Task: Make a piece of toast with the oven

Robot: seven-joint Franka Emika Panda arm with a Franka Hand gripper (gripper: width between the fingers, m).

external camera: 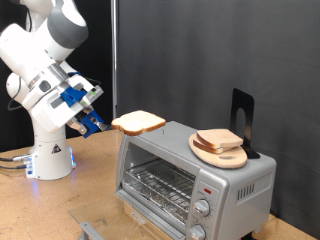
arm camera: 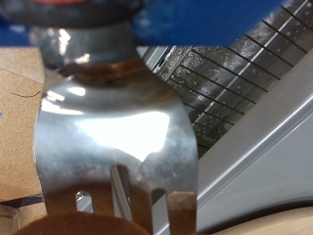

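Note:
My gripper, with blue finger parts, is shut on the handle of a shiny slotted metal spatula. One pale slice of toast with a tan crust lies flat on the spatula blade, in the air at the top left corner of the silver oven. In the wrist view only the slice's brown edge shows beyond the blade. The oven door hangs open and the wire rack is bare; it also shows in the wrist view. My fingertips show at the top of the wrist view.
A round wooden board with more bread slices lies on the oven's roof beside a black stand. Two round knobs are on the oven's front right. The robot base stands at the left on the wooden table.

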